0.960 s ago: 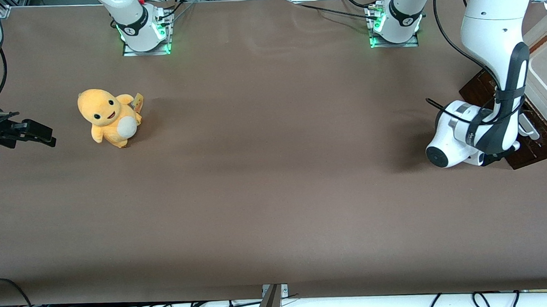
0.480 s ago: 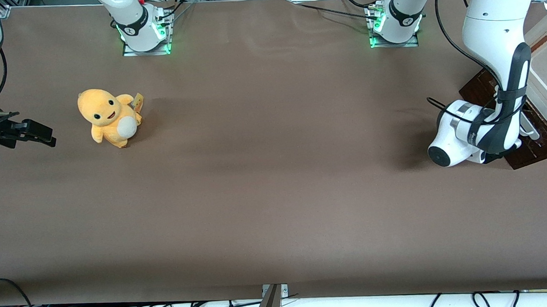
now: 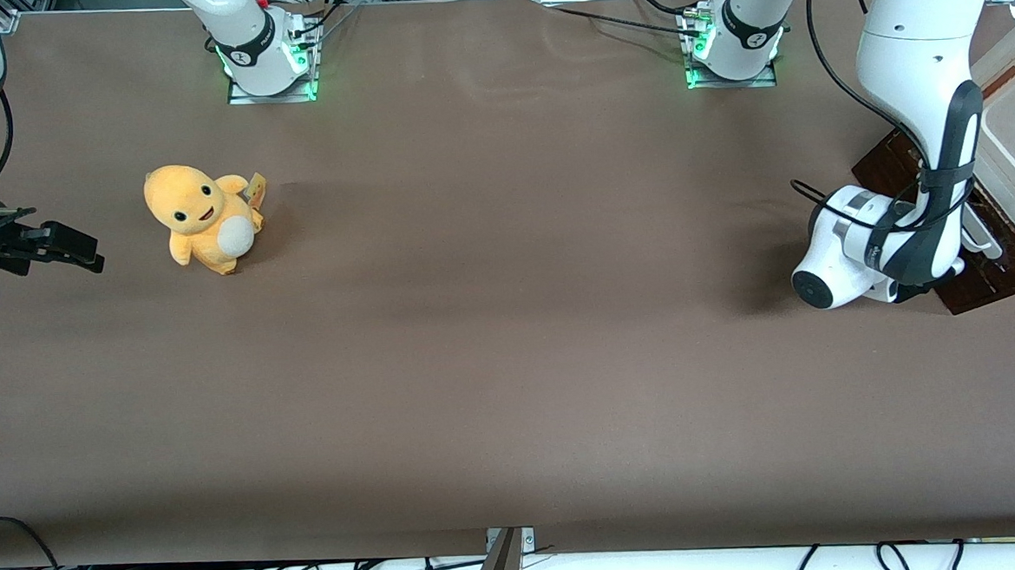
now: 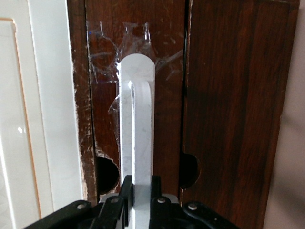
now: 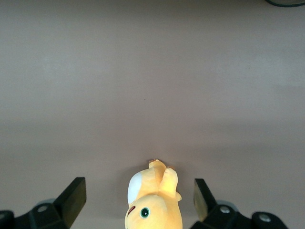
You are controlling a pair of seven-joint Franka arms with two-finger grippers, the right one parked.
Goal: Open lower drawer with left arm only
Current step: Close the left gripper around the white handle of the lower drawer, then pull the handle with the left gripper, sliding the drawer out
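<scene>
Left wrist view: lower drawer (image 4: pixel 228 100) fills the frame directly ahead of the gripper (image 4: pixel 141 193), its dark wood front facing the camera.
Handle: white bar handle (image 4: pixel 137 124) runs lengthwise along the drawer front; its near end sits between the two fingers (image 4: pixel 126 190).
Gripper state: fingers closed against both sides of the white bar handle, clamped on it.
Key relation: the handle's long axis lies along the drawer front, across the gripper's pointing direction, so the pull must run square to the drawer front, back toward the wrist.
Drawer position: front view shows the drawer front (image 3: pixel 989 273) at the working arm's end of the table, no visible gap opened yet as far as can be judged.
Left arm (image 3: pixel 916 124): bent down over the drawer, wrist low beside it.
Adjacent: cream-white panel (image 4: pixel 28 119) borders the drawer front.
Remote: yellow plush toy (image 3: pixel 200 217) well apart, toward the parked arm's end.
</scene>
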